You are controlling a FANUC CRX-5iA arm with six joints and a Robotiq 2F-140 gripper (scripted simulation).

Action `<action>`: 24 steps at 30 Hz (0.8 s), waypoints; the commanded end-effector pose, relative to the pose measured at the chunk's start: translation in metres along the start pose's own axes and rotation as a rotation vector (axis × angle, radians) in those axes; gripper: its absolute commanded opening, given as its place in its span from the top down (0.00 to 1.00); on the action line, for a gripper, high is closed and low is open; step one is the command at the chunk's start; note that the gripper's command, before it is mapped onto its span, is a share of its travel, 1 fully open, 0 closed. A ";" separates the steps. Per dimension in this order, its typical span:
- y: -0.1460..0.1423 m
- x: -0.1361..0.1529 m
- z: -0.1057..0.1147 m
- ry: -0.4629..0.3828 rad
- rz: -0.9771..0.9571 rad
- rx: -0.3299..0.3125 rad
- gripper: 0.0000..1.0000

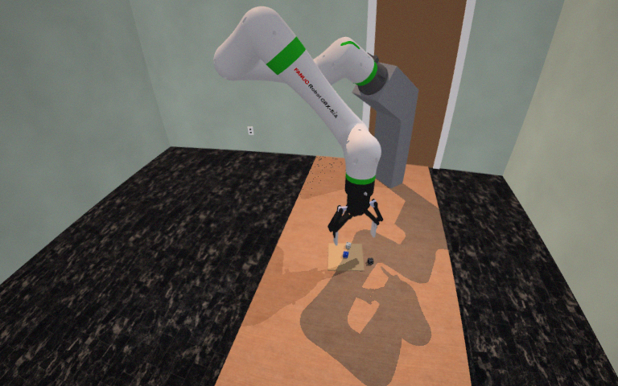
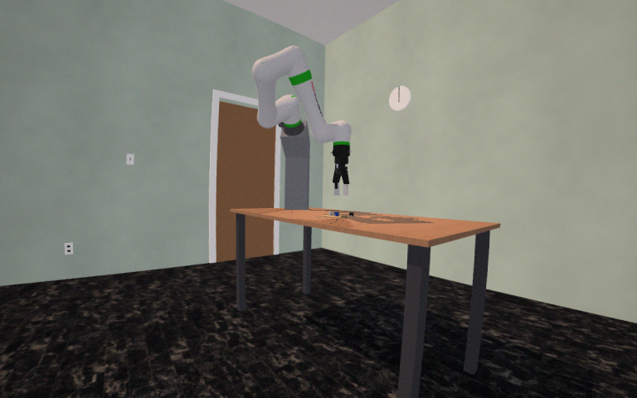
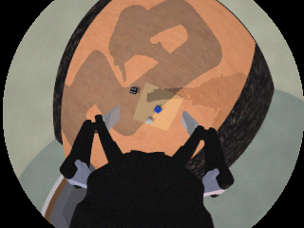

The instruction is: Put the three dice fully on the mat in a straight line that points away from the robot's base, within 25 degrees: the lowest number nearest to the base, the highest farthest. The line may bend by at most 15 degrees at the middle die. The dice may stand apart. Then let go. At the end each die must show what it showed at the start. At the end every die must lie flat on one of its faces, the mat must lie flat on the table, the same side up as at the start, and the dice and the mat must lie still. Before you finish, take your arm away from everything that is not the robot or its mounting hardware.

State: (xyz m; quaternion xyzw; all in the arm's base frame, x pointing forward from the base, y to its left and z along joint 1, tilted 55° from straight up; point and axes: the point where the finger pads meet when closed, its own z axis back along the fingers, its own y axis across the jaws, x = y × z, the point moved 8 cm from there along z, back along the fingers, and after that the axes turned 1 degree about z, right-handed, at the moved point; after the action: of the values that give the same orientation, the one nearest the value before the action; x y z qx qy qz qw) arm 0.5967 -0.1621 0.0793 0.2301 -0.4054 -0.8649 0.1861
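A small tan mat point(image 1: 355, 264) point(image 3: 167, 114) lies on the wooden table. A white die point(image 1: 348, 245) point(image 3: 150, 121) sits on the mat's edge nearest the base. A blue die point(image 1: 345, 254) point(image 3: 158, 109) sits on the mat just beyond it. A black die point(image 1: 369, 260) point(image 3: 133, 90) lies on the bare table beside the mat. In the exterior view the dice point(image 2: 338, 214) show only as tiny specks. My gripper point(image 1: 354, 235) point(image 2: 341, 191) point(image 3: 150, 114) is open and empty, hanging well above the white and blue dice.
The long wooden table point(image 1: 273, 318) point(image 2: 422, 230) runs away from the grey robot pedestal point(image 1: 393, 132) point(image 2: 296, 173). The arm casts a large shadow across the table beyond the mat. Dark floor lies on both sides.
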 end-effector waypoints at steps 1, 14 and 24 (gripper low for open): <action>-0.005 -0.006 -0.002 -0.017 0.153 -0.007 0.00; -0.024 -0.019 -0.006 -0.015 0.588 -0.011 0.00; -0.039 -0.029 -0.008 -0.014 0.933 -0.013 0.00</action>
State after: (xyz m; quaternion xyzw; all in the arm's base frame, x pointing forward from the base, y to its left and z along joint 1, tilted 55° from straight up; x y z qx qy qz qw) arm 0.6167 -0.1329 0.0533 0.0473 -0.4638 -0.7151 0.5208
